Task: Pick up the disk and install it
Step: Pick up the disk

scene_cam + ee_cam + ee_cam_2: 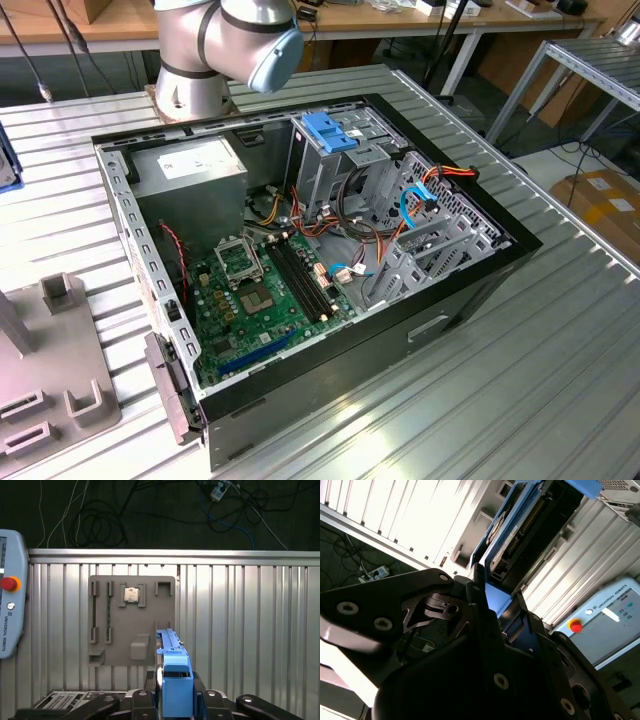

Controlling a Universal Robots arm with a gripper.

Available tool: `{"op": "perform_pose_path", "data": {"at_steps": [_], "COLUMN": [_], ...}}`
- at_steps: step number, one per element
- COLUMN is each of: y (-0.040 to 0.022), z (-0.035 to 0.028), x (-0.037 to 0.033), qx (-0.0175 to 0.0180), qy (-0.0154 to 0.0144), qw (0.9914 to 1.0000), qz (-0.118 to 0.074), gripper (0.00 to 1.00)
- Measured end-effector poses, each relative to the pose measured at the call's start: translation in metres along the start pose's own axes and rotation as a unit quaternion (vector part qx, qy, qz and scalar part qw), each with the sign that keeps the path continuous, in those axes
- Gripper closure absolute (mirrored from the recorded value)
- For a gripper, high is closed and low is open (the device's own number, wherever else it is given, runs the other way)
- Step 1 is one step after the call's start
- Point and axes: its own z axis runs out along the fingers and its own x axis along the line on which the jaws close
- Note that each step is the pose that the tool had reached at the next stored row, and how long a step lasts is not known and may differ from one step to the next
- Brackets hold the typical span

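In both wrist views my gripper (176, 682) (500, 602) is shut on the disk (172, 650) (520, 532), which is held edge-on in its bright blue carrier. The black fingers (479, 587) clamp the carrier's near end, and the dark drive body with its connector strip sticks out beyond them. The disk hangs in the air above the ribbed metal table (240, 615), over the edge of a grey fixture plate (132, 625). In the exterior view the open computer case (470, 290) lies on the table, with a drive cage and its blue cap (330, 130) at the back.
The case holds a grey power-supply box (190, 165), a green motherboard (260, 290) and loose cables (415, 200). The fixture plate carries a small chip (131, 594). A teach pendant (7, 595) with a red button lies beside it. The arm's base (195, 60) stands behind the case.
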Motion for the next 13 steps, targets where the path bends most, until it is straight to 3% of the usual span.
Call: {"op": "perform_pose_path", "data": {"at_steps": [2,13], "y": [-0.006,-0.007], "z": [0.0,-0.0001], "x": [0.0,0.0], "qx": [0.0,0.0], "qy": [0.0,0.0], "qw": [1.0,1.0], "qz": [0.0,0.0], "gripper": [0.64,0.64]}}
